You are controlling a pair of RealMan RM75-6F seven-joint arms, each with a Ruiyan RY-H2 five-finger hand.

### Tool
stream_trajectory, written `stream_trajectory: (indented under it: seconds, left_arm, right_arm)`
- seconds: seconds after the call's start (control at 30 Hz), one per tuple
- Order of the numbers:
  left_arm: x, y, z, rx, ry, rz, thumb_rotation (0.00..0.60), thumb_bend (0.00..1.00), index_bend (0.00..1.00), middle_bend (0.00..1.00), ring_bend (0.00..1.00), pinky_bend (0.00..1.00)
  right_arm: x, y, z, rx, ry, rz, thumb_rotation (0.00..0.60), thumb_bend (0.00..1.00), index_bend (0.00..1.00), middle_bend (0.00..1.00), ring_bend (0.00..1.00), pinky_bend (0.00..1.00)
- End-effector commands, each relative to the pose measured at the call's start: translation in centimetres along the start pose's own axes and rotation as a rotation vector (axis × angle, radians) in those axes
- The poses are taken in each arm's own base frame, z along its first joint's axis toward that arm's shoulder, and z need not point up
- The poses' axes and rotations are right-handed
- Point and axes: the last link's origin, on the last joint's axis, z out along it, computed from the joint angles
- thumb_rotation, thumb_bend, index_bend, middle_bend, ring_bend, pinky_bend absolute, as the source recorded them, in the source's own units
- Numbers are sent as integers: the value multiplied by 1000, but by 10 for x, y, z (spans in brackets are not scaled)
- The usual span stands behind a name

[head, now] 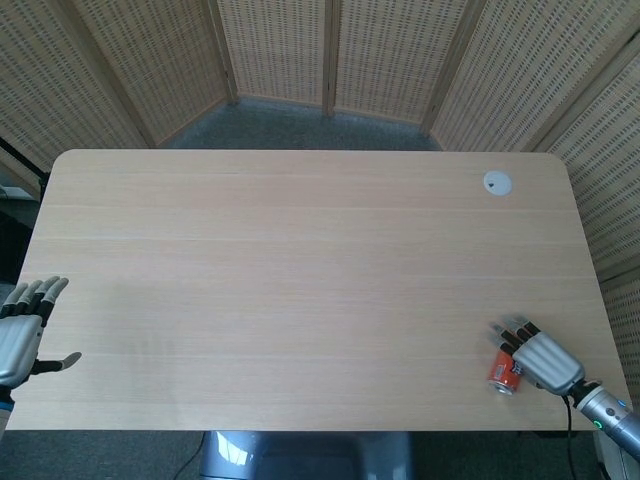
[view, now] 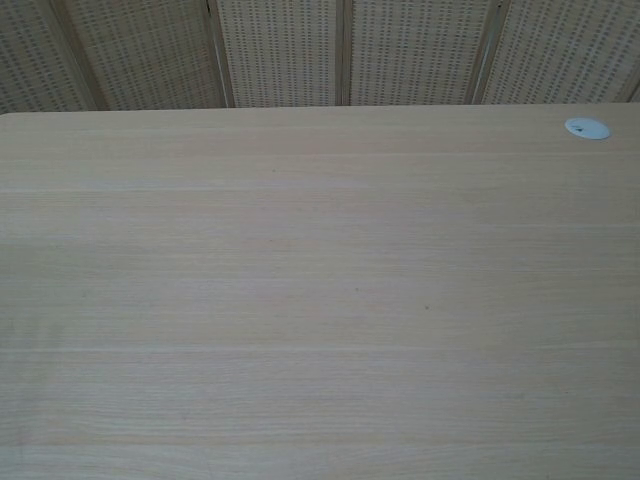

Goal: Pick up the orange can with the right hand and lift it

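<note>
Lying at the table's [head: 300,250] near right corner, the orange can [head: 502,374] sits under the right hand's [head: 540,360] wrapping fingers, seemingly grasped but unlifted; left hand [head: 20,335] empty, fingers spread.

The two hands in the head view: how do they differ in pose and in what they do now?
The right hand lies over the orange can near the table's front right corner, its fingers curled on the can; the left hand holds nothing, its fingers spread. The right hand is over the tabletop; the left hand is at the table's left edge. Both are grey with dark middle finger segments, and neither shows in the chest view.
</note>
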Motion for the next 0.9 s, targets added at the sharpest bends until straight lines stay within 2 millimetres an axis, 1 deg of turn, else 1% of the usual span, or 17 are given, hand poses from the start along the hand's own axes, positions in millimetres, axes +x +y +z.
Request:
stream_trajectory:
  seconds: [0.03,0.2,0.3,0.33,0.37,0.47,0.53,0.6,0.67,0.77,0.83,0.9]
  left_arm:
    - [1,-1,0,1,4,-3,600,0,0,0,0,0]
    - [2,-2,0,3,4,-6,600,0,0,0,0,0]
    - [1,-1,0,0,1,-5,600,0,0,0,0,0]
    - [1,-1,0,-1,1,-5,600,0,0,0,0,0]
    - [1,-1,0,-1,1,-6,600,0,0,0,0,0]
    - [2,-1,0,-1,1,-6,600,0,0,0,0,0]
    - [2,-1,0,0,1,-6,600,0,0,0,0,0]
    - [2,-2,0,0,1,-5,600,0,0,0,0,0]
    - [1,-1,0,-1,1,-4,600,0,0,0,0,0]
    - [1,-1,-1,-1,-2,-3,600,0,0,0,0,0]
    - [0,-1,-1,-2,-3,0,600,0,0,0,0,0]
    - [0,0,-1,-2,-5,0,600,0,0,0,0,0]
  right_arm:
    - [-2,-2,3,-3,-5,16,600,249,173,0,0,0]
    - [-2,-6,7,-2,10,32,600,248,240,0,0,0]
    - [1,-9,9,2,33,43,600,248,261,2,0,0]
    - [2,-11,10,5,46,44,600,247,275,22,0,0]
    - [2,-12,11,8,54,44,600,245,289,45,0,0]
    - [2,-15,12,7,61,59,600,239,345,158,0,12]
    - [0,-17,13,4,59,74,600,246,355,229,0,31]
    - [-1,-18,14,3,53,80,600,255,366,273,5,36]
    - [-3,-19,15,0,48,85,600,269,393,309,32,53]
    - [-5,-20,17,-15,46,106,600,304,462,383,103,105]
    - [-5,-20,17,-24,51,113,600,327,542,473,182,159]
    - [-5,-20,16,-29,52,114,600,350,602,546,247,201]
